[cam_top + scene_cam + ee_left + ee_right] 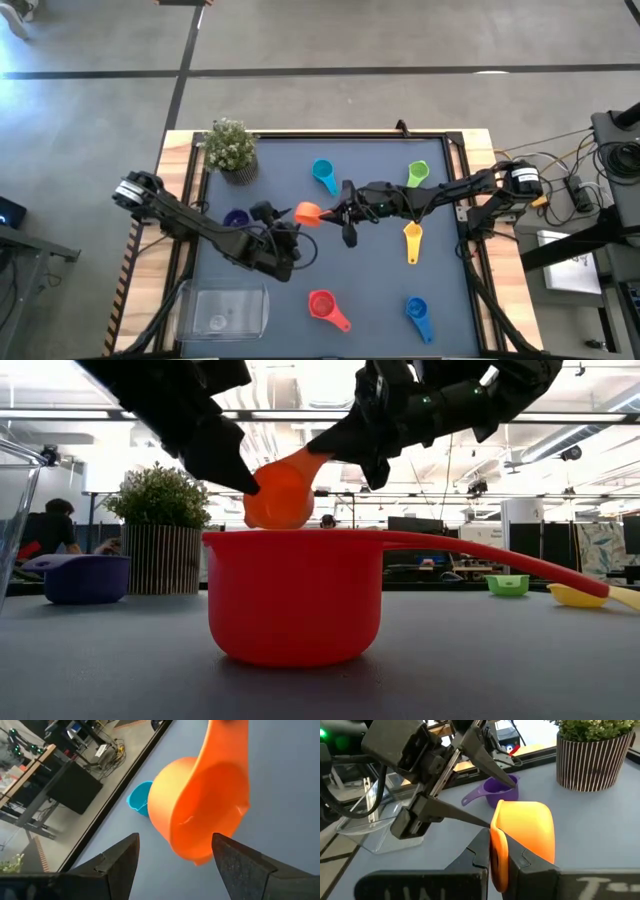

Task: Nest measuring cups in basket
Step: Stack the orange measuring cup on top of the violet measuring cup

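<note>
High view: the right gripper (338,212) is pinched on the handle of the small orange plastic measuring cup (307,213), holding it up off the table.
Left gripper: the left gripper (175,857) has its fingers spread either side of the orange bowl, tips close to it; contact cannot be confirmed.
Cup position: directly ahead of the left fingertips, bowl pointing away from the right gripper.
Basket: the clear shallow rectangular plastic basket (222,309) sits on the table in front and to the left of the left gripper, near its arm; nothing visible in it.
Other cups: the purple plastic cup (236,219) lies just beside the left gripper; the red plastic cup (324,305) lies well apart.
Handling: likely light, stiff and smooth, so slippery; the rounded bowl may squirt from flat fingers.
Hold: across the bowl rim, or the flat handle once released.
</note>
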You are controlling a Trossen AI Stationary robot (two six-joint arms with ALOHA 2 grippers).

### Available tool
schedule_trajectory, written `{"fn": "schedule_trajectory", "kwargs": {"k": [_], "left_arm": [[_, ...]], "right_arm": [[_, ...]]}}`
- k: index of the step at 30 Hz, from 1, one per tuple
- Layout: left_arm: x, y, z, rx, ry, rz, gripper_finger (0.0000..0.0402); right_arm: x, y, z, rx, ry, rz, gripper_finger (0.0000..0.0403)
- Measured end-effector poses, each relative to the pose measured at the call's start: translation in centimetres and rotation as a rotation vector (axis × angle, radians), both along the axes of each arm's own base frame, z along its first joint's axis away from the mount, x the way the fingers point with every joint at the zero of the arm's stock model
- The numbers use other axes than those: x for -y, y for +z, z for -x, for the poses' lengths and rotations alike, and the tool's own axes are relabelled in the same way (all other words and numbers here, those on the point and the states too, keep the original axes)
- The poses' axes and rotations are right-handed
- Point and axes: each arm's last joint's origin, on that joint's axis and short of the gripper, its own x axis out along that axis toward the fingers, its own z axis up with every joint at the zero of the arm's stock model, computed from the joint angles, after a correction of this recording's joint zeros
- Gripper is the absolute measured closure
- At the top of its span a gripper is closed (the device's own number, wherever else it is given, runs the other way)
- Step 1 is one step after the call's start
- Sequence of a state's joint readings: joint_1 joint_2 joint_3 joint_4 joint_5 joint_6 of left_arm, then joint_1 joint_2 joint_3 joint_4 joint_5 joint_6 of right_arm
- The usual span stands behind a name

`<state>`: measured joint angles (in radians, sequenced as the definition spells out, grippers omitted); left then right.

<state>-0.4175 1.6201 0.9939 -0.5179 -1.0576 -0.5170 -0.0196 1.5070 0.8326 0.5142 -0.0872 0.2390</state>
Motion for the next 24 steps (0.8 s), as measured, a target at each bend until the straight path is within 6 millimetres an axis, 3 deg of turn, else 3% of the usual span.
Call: {"fn": "schedule_trajectory", "kwargs": {"k": [12,16,22,24], "left_arm": [[-0.39,0.04,-0.11,0.01,0.015,0.029,0.0181],[-0.45,0.02,-0.12,0.009,0.016,0.028,0.0239],[-0.59,-0.02,-0.19,-0.004,0.01,0.037,0.0377],[-0.66,0.03,-0.22,-0.001,0.013,0.035,0.039]], "right_arm": [[-0.38,0.2,-0.04,0.021,0.03,-0.036,0.0394],[-0.38,0.2,-0.04,0.02,0.03,-0.036,0.0394],[-0.39,0.17,-0.03,0.017,0.034,-0.038,0.0394],[-0.45,0.08,-0.02,0.011,0.035,-0.038,0.0394]]}}
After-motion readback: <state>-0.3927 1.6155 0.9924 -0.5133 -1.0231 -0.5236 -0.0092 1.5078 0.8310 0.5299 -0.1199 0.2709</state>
